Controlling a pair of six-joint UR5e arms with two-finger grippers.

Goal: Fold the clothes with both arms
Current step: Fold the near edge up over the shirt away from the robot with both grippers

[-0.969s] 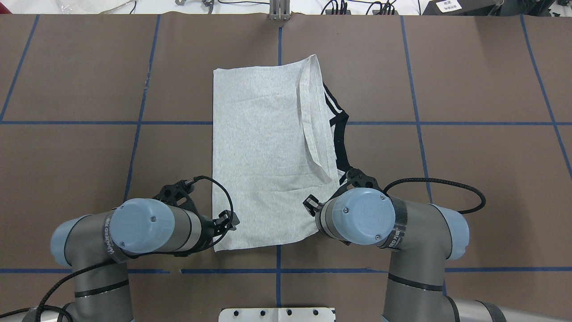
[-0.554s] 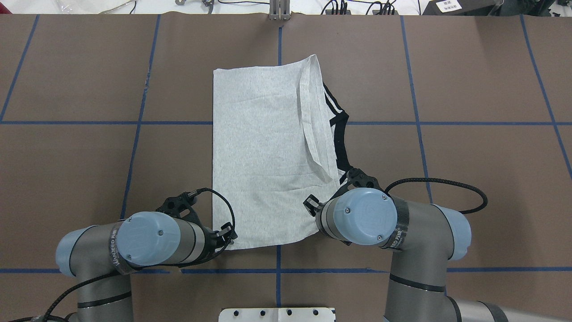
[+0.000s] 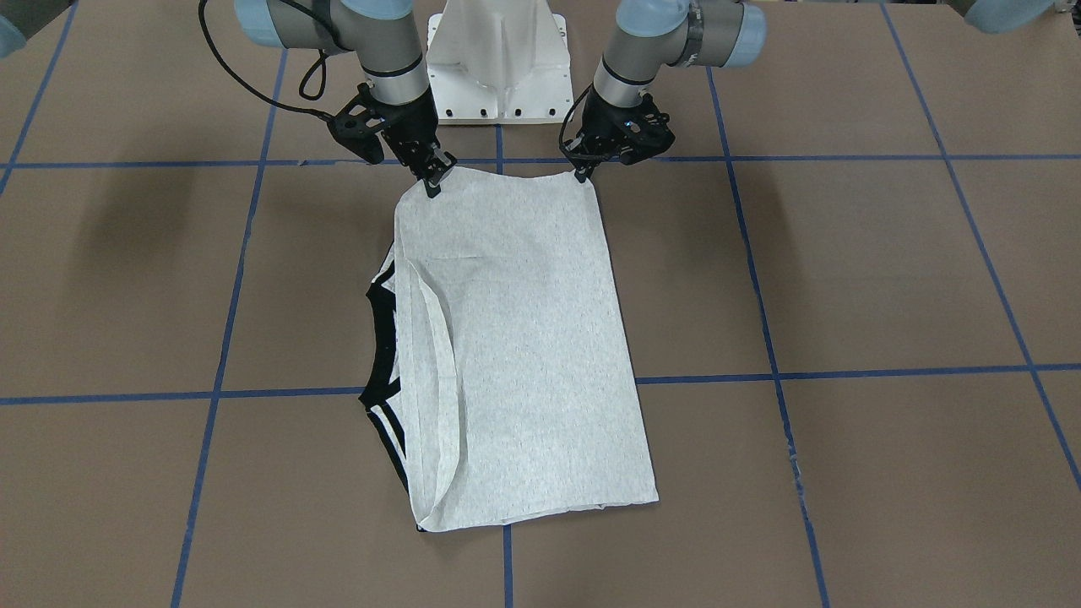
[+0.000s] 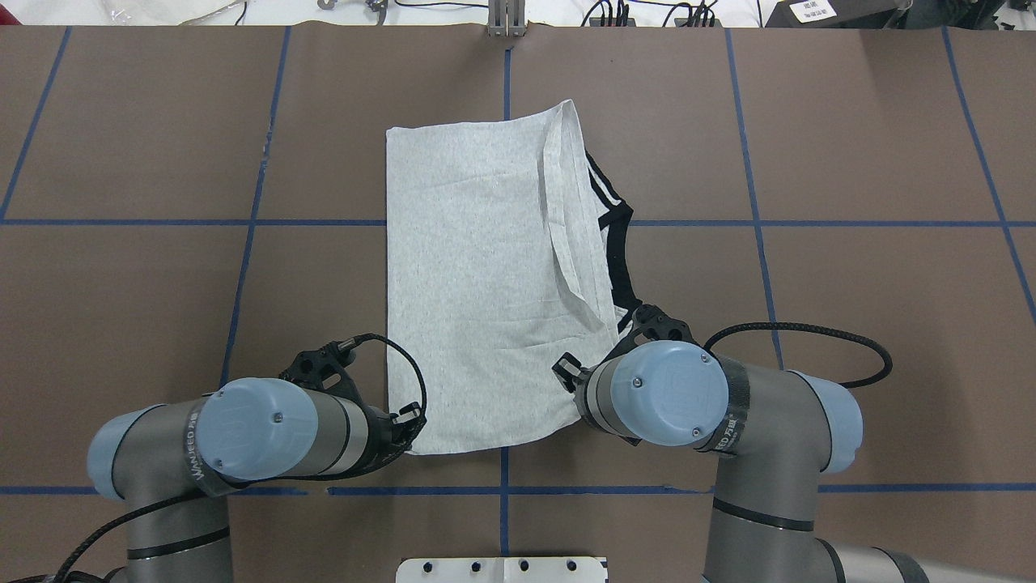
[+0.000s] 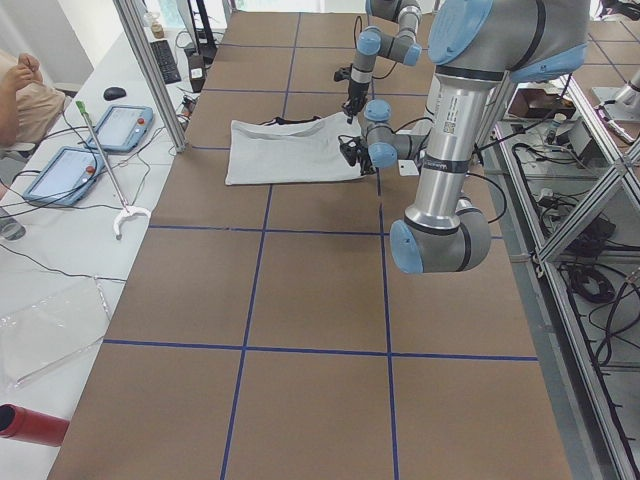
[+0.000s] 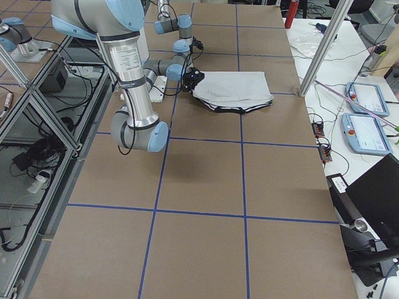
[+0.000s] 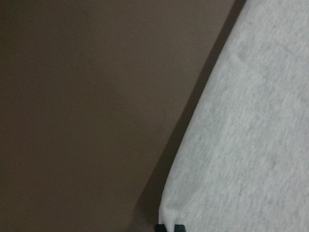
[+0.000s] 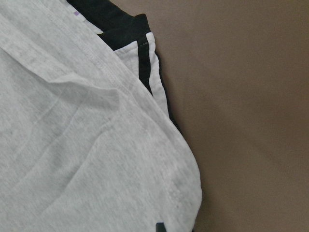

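Observation:
The grey T-shirt (image 4: 477,267) lies folded in a long rectangle on the brown table, plain side up, so its print is hidden. Its striped black-and-white collar trim (image 4: 611,235) sticks out at the right edge. In the front view the shirt (image 3: 524,338) has both grippers at its two corners nearest the robot. My left gripper (image 3: 582,173) is shut on one corner, and the left wrist view (image 7: 169,226) shows the fabric gathered at the fingertips. My right gripper (image 3: 432,184) is shut on the other corner, slightly raised, beside the collar (image 8: 140,48). In the overhead view the right wrist hides that gripper.
The white pedestal (image 3: 498,67) stands just behind both grippers. Blue tape lines (image 4: 505,73) cross the table. In the exterior left view a side bench holds tablets (image 5: 120,125). A metal frame post (image 6: 315,53) stands by the table's far edge.
My left arm has moved toward the robot's base along the shirt's near-left corner. My right arm has shifted slightly right.

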